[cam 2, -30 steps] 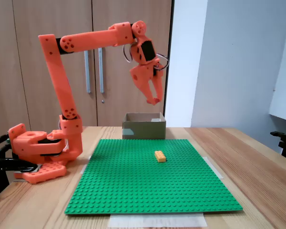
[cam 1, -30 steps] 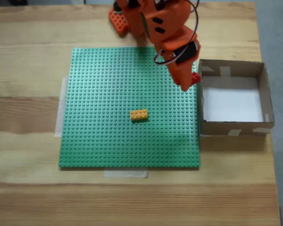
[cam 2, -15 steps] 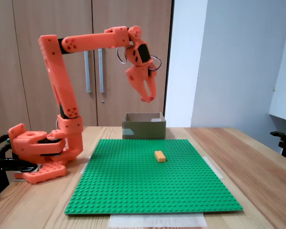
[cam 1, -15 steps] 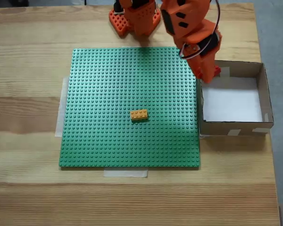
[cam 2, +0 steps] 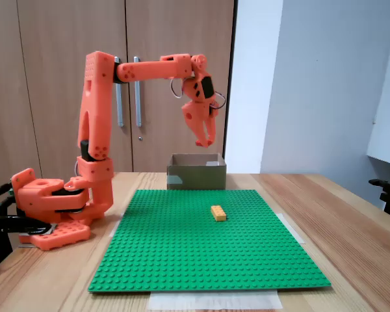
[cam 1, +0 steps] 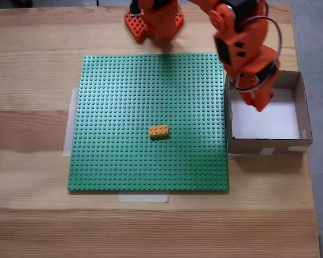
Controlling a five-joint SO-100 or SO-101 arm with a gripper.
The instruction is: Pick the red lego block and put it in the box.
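Hanging over the box (cam 1: 304,115), the orange arm (cam 2: 97,110) reaches out from its base (cam 2: 49,211) at the far left of the tabletop (cam 1: 32,215) as the side-on fixed view shows it. In the fixed view from above, the gripper (cam 1: 260,102) sits above the box's left half, over the white floor, near the wall that faces the green baseplate (cam 1: 124,97). In the side-on fixed view the gripper (cam 2: 202,142) points downward, raised clear of the box (cam 2: 196,175) rim, with air between its tip and the cardboard.

Its fingers (cam 2: 200,135) look drawn close together, but I cannot tell whether they are fully closed. A dark red patch shows at the tip in the view from above; it may be the red lego block, though it is too small and too near the arm's own colour for me to be sure, so I cannot say where the block is.

On the baseplate (cam 2: 201,253) lies an orange-yellow brick (cam 1: 159,131), a little right of centre and well apart from the box. The side-on fixed view shows the same brick (cam 2: 218,212) flat on the studs. Pale tape (cam 1: 143,198) peeks out from the near edge of the baseplate. Wooden cabinet doors (cam 2: 65,39) stand behind the arm.
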